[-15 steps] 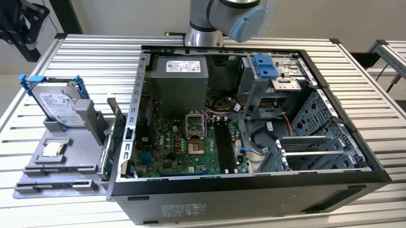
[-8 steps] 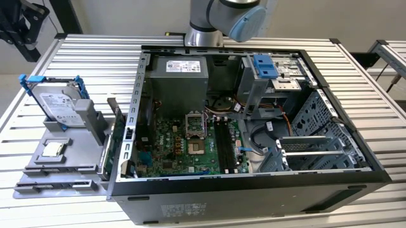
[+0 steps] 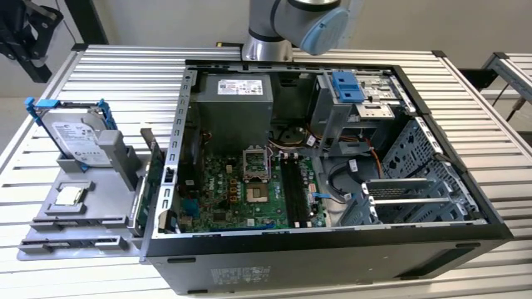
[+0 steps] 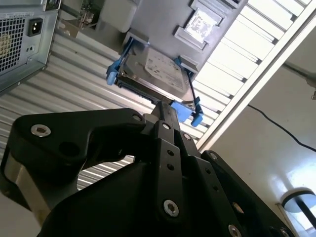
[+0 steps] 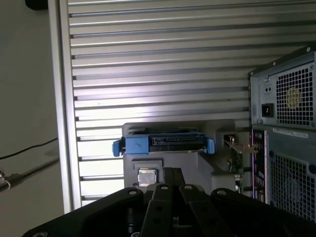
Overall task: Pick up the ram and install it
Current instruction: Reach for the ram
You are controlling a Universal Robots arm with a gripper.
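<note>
Silver-grey arm [image 3: 266,28] with a rounded light-blue joint cap [image 3: 324,28]; black angular pincer [image 4: 165,112] linkage studded with silver screws [image 4: 171,208].

Slatted metal table [image 3: 124,68], pale floor [image 4: 256,148]

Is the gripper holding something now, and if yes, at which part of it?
Nothing, as far as can be seen: in both wrist views the gripper has its jaws shut together, with no object between them.
</note>
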